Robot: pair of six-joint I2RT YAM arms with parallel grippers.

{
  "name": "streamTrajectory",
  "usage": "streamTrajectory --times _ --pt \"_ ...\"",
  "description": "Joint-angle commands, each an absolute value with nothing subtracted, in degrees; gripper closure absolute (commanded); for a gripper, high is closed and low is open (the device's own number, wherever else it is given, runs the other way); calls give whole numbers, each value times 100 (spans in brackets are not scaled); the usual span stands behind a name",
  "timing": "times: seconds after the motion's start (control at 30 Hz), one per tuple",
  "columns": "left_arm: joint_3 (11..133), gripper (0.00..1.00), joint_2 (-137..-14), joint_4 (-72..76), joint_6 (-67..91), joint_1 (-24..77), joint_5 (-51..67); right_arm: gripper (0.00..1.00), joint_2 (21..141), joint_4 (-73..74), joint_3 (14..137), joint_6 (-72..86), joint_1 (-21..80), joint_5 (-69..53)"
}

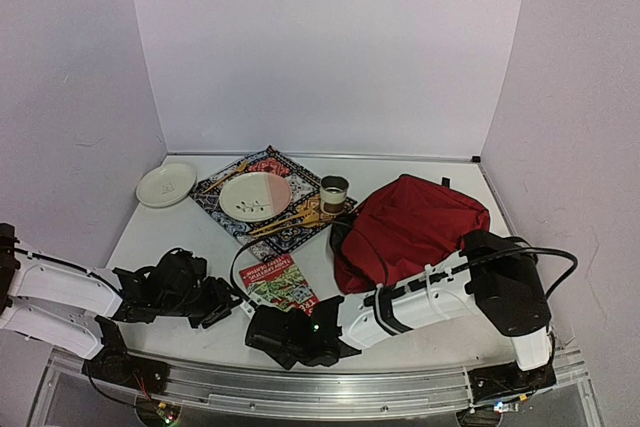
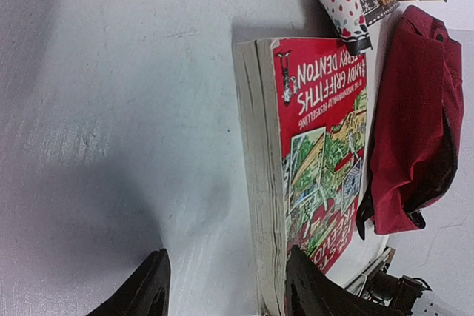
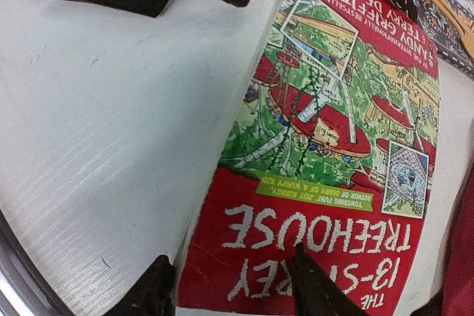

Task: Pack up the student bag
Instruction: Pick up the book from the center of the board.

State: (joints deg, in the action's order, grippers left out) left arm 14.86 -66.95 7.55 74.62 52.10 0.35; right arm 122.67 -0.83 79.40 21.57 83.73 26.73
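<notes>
Here the large dark-red fabric student bag point(image 1: 410, 227) lies on the white table point(image 1: 150, 237), right of a red paperback book point(image 1: 280, 282). The left pincer point(image 2: 227, 253) and right pincer point(image 3: 231, 253) both gape, each straddling a book edge.

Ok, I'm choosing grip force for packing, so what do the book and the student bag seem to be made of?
The book looks like a paperback: thin printed card cover with a slight sheen, creased near a corner, over a yellowish paper page block. The student bag looks like soft matte fabric, dark red with black trim; it slumps and folds.
</notes>
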Motion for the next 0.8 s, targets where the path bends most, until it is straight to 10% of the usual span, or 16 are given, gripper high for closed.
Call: streamTrajectory --times 0.0,0.33,0.77 --pt "1726 46 -6792 827 7322 5186 220 58 12114 421 7921 2324 8350 2966" --pt "1887 44 -6765 853 7396 5186 347 99 11746 266 7847 2408 8350 3087" --pt "2296 31 -6817 941 7687 5186 217 100 10830 -517 7238 2807 8350 3186"
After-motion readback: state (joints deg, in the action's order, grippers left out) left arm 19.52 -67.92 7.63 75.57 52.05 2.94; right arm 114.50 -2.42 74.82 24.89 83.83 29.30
